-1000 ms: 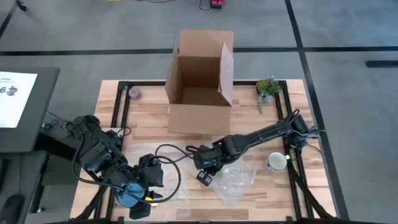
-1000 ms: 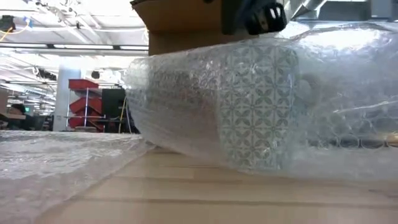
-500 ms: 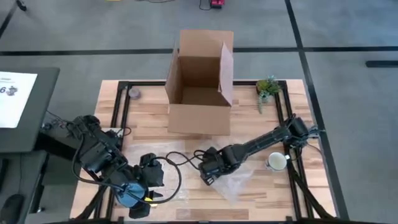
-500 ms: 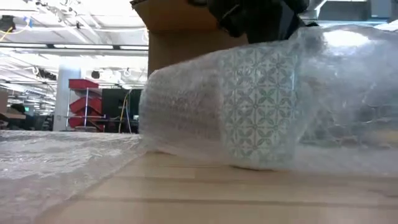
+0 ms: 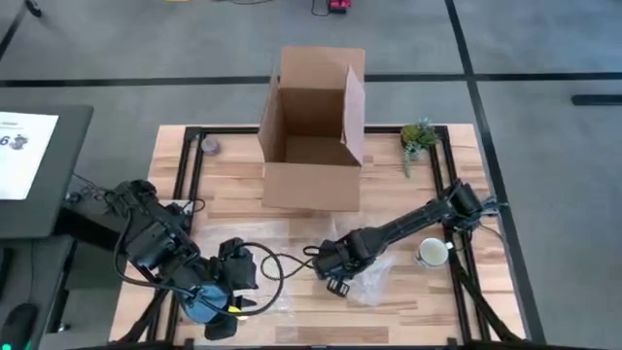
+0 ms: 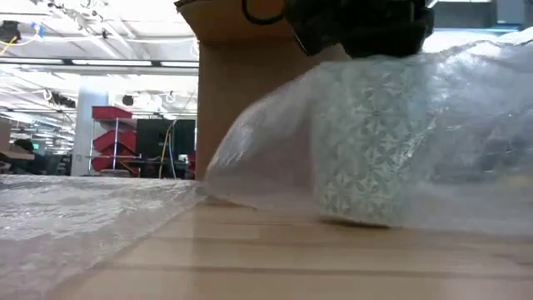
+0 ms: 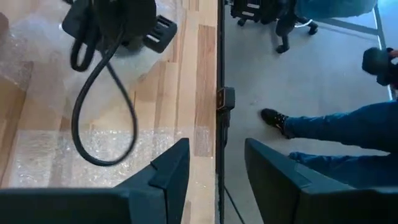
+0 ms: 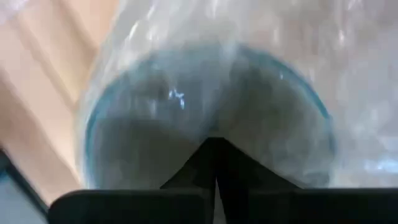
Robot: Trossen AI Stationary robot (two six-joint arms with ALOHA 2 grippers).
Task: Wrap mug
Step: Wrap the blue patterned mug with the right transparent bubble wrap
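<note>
Still upright, our patterned mug [image 6: 366, 142] sits swathed in bubble wrap [image 6: 258, 167]; right gripper [image 5: 337, 268] pinches wrap at its rim, left gripper [image 7: 214, 174] idles agape.

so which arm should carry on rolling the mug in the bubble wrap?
Right. Its gripper is already down on the wrapped patterned mug, with the bubble wrap under it. The left gripper sits open at the table's near left edge, away from the mug.
</note>
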